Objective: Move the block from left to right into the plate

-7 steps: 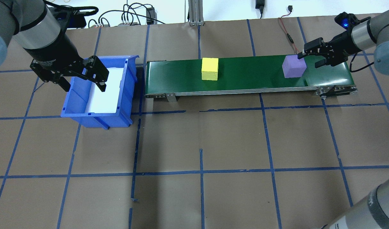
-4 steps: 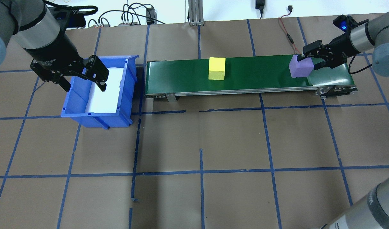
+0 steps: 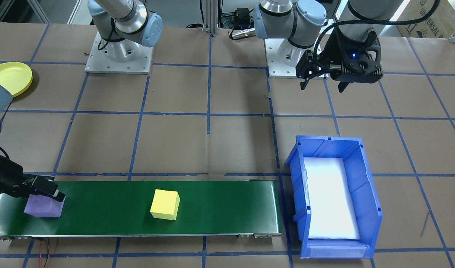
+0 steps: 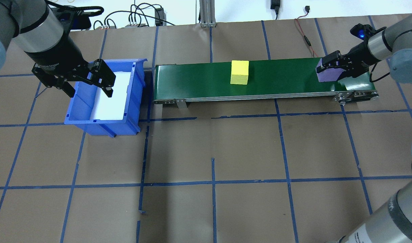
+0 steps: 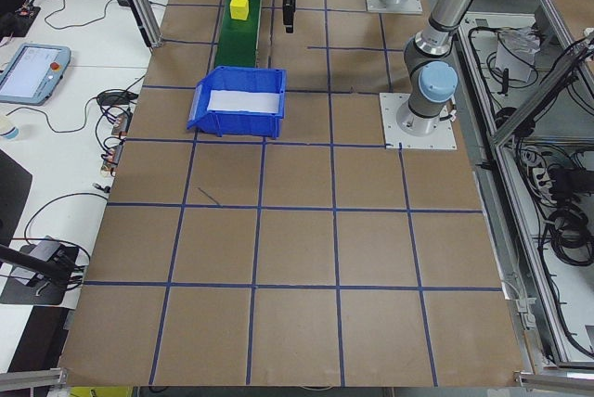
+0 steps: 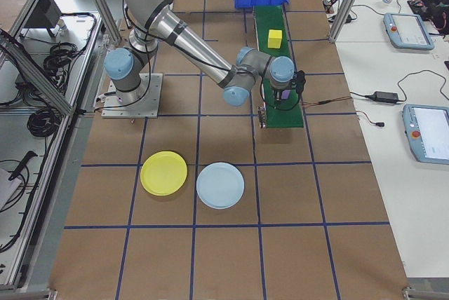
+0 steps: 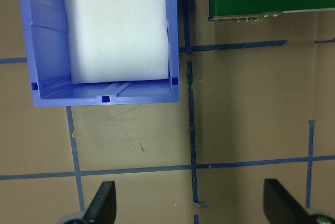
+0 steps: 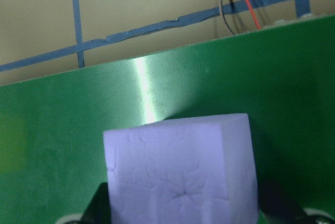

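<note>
1. Step in hand, as I read it: pickup of the purple block (image 4: 329, 74) at the right end of the green conveyor (image 4: 199, 77). The right gripper (image 4: 334, 69) is down at the belt w/ the block between its fingers.
2. Right gripper state: the right wrist view shows the block filling the space between both fingers (image 8: 99, 203), one dark tip at each lower corner of the block. Looks closed on it or v. nearly; the block sits on the belt, not lifted. Can't confirm firm contact on both sides.
3. Block vs gripper: centred between the fingers, gripper coming in from the belt's end side in the overhead view.
4. Next move, my guess: confirm the grip, lift straight up off the belt, then swing toward the plates. The yellow plate (image 6: 163, 172) and the light blue plate (image 6: 220, 185) lie side by side on the table, well apart from the conveyor, on the robot's right side. Which plate is meant: can't tell from the task.
5. Yellow block (image 4: 239, 72) is mid-belt, well apart from the right gripper. Prob. next in line.
6. Left gripper (image 4: 86, 81) hovers over the table on the robot's side of the blue bin (image 4: 135, 101), fingers wide apart, holding nothing; the left wrist view shows only white padding in the bin.
</note>
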You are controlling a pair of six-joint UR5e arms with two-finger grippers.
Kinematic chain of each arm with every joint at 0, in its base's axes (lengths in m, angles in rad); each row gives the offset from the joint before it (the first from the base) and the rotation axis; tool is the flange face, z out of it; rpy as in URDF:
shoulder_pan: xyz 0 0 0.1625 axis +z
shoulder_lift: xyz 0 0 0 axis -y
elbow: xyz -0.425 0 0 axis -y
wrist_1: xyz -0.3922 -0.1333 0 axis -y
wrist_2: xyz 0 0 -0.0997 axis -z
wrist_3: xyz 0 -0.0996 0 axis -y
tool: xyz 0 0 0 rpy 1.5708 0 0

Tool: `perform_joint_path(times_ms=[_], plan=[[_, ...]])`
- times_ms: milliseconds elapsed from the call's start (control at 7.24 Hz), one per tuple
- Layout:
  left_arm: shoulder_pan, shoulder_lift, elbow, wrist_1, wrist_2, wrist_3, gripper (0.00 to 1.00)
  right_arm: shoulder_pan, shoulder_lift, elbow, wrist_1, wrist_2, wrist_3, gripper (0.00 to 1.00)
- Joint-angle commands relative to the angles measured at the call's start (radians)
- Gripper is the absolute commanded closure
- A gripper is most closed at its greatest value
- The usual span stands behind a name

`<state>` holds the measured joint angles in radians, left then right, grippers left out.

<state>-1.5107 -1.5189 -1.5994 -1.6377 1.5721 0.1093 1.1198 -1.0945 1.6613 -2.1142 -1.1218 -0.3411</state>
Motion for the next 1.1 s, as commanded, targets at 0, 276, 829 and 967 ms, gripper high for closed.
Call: perform_joint_path(times_ms=[0,276,829,967], plan=[[0.000,0.000,-0.001,-0.001,0.000,0.000,0.00,-0.001,-0.001,0.000,-0.043,-0.124,-0.069,0.68],[0.000,0.000,-0.001,-0.001,0.000,-0.002,0.00,-0.026,-0.037,0.002,-0.041,-0.212,-0.102,0.72],[0.000,0.000,-0.001,-0.001,0.002,-0.002,0.00,-0.456,-0.232,0.017,0.277,-0.354,-0.353,0.67],[-0.002,0.000,-0.001,-0.001,0.000,-0.002,0.00,-0.516,-0.228,0.017,0.277,-0.358,-0.437,0.64]])
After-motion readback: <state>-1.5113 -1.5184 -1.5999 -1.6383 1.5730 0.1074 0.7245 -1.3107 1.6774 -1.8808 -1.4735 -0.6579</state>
